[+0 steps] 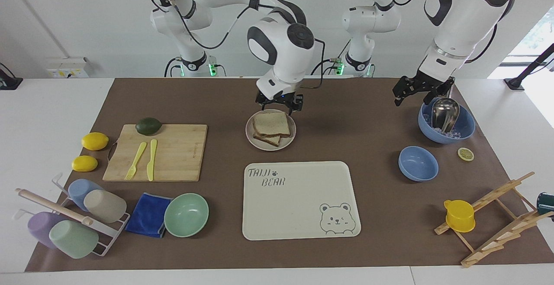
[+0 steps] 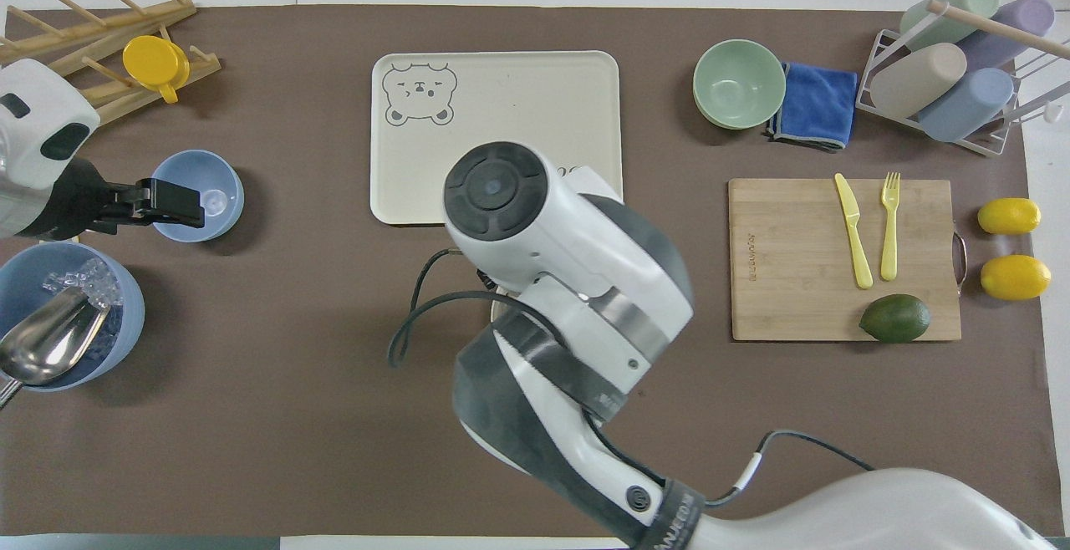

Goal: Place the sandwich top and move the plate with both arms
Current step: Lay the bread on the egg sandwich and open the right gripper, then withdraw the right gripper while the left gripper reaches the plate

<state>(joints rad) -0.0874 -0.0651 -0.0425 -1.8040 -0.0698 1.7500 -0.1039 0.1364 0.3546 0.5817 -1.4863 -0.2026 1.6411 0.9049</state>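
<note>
The flat tan speckled bread slice with a brown crust, the sandwich top (image 1: 271,123), lies on the lower slices on the small round beige-grey plate (image 1: 291,139), mid-tabletop, nearer to the robots than the big cream bear-printed tray (image 1: 298,198). The right gripper (image 1: 279,102) is rising, well above the plate, fingers spread, pinching nothing. So the topping step looks done. Next I'd guess both arms need to take the rim. The left gripper (image 1: 414,89) waits over the small empty blue bowl; can't tell its fingers.
</note>
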